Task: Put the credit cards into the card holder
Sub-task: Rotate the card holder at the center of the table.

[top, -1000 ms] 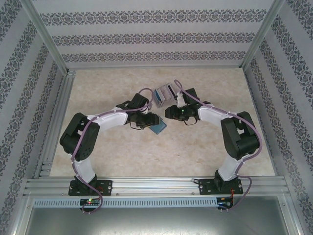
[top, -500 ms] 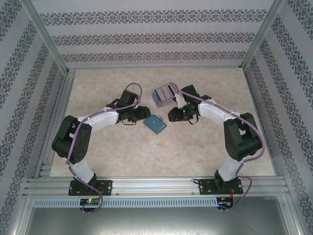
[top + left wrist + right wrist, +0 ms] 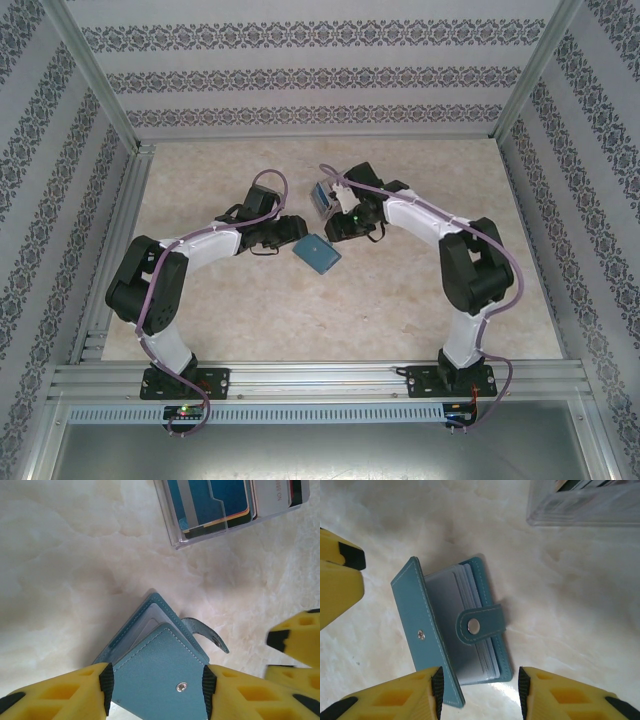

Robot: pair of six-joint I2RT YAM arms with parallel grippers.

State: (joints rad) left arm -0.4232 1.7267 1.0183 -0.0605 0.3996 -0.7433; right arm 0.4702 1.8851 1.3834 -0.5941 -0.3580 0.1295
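The right arm has swung in toward the middle of the bench since half a second ago, and its right end effector [image 3: 333,229] now hangs close over the card holder [image 3: 317,253]. The left end effector [image 3: 291,233], which was at the holder a second ago, has drawn back only a little to the left. The teal holder has lain flat near the bench's middle since half a second ago.

In the right wrist view the holder [image 3: 452,630] lies partly open. One cover is lifted at an angle, the pale grey-blue sleeves are showing, and the snap tab is folded across them. The right end effector [image 3: 480,690] is released, its yellow fingers spread with nothing between them. In the left wrist view the left end effector [image 3: 157,690] is likewise released, with the holder [image 3: 160,672] on the bench beneath the gap.

The credit cards [image 3: 215,500] stand on edge in a clear plastic box [image 3: 325,195]. The box sits just beyond the holder toward the far edge and apart from it.
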